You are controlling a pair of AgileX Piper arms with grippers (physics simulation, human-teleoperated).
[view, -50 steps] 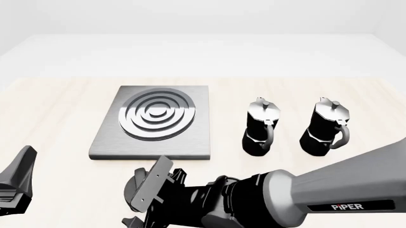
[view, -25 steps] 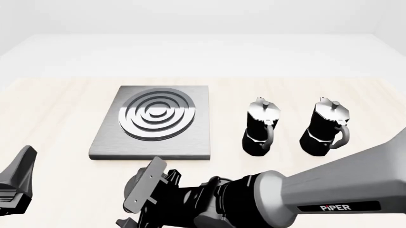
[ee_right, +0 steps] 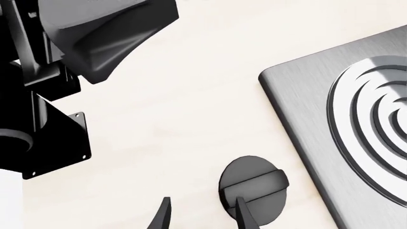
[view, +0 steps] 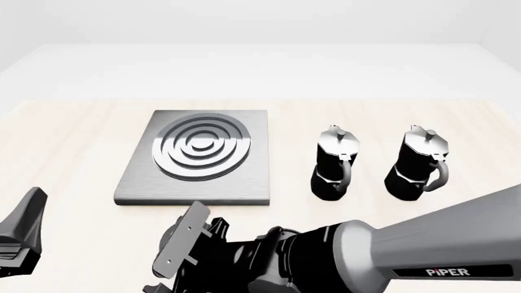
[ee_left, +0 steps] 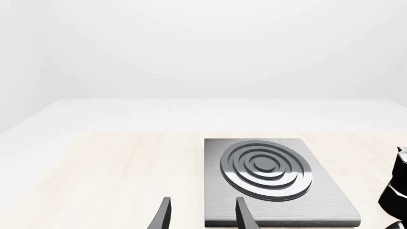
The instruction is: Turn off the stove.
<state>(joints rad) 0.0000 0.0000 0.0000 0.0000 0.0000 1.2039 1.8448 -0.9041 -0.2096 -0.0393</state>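
The stove (view: pixel 195 160) is a flat grey square plate with raised silver rings, left of the table's middle. Its round black knob (ee_right: pixel 254 190) lies on the table just off the plate's near edge; in the front view my right arm hides part of it. My right gripper (ee_right: pixel 203 217) is open and hovers low over the knob, one finger (ee_right: pixel 245 215) overlapping the knob's ridge and the other out over bare table. In the front view this gripper (view: pixel 175 262) sits in front of the stove. My left gripper (ee_left: pixel 203 217) is open and empty, at the near left (view: pixel 24 232), facing the stove (ee_left: pixel 273 179).
Two black-and-silver moka pots (view: pixel 335 163) (view: pixel 421 163) stand upright to the right of the stove; one shows at the edge of the left wrist view (ee_left: pixel 397 191). My left arm (ee_right: pixel 70 52) is close beside the right gripper. My right arm crosses the near table from the right.
My right gripper has shifted slightly left and toward the near edge. The left arm, stove and pots have not moved.
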